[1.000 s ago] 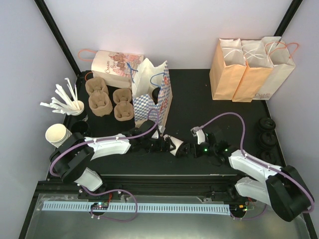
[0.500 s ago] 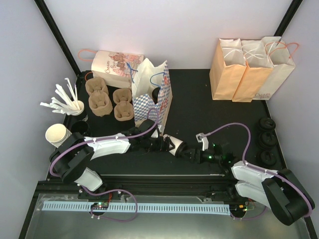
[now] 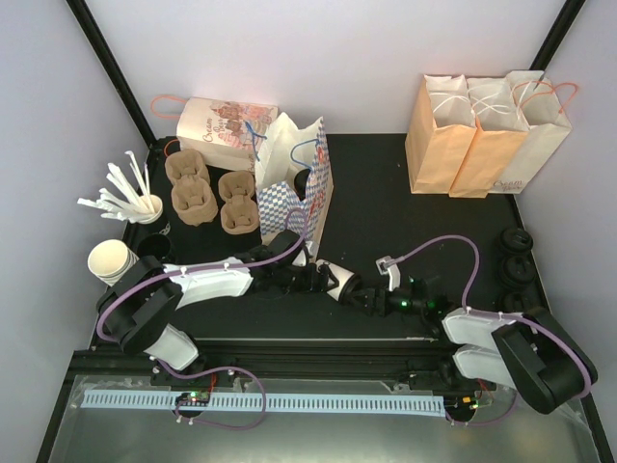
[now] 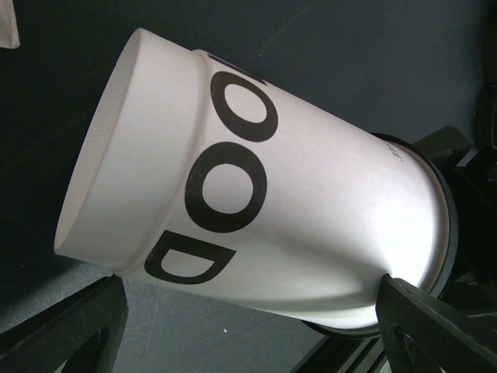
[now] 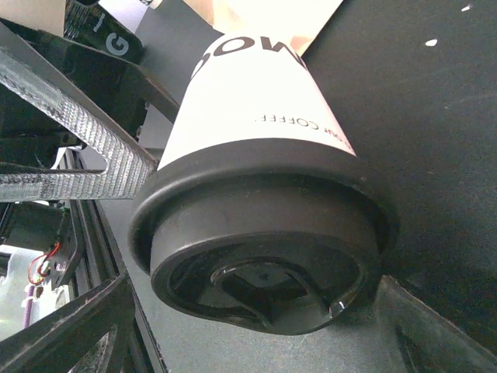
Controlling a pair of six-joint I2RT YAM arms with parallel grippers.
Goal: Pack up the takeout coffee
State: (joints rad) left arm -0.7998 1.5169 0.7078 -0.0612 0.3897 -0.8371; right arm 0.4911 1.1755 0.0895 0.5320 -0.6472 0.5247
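One takeout coffee cup (image 3: 335, 281), white with black lettering and a black lid, lies on its side on the black table. In the left wrist view the cup (image 4: 248, 194) fills the frame, base to the upper left and lid to the right. My left gripper (image 3: 310, 280) is at its base end, fingers (image 4: 70, 334) spread wide and open around it. My right gripper (image 3: 364, 299) faces the lid (image 5: 264, 256) from the right. It is open, one finger (image 5: 74, 330) on each side of the lid, and grips nothing.
An open blue-checked bag (image 3: 299, 188) stands just behind the cup. Brown pulp carriers (image 3: 207, 188), a printed white bag (image 3: 222, 121), a cup of stirrers (image 3: 130, 198) and stacked plain cups (image 3: 111, 260) are at the left. Three paper bags (image 3: 482, 130) stand back right, with spare black lids (image 3: 516, 270) at the right edge.
My right arm has moved only slightly, keeping its gripper at the cup's lid. The cup and my left arm have barely moved.
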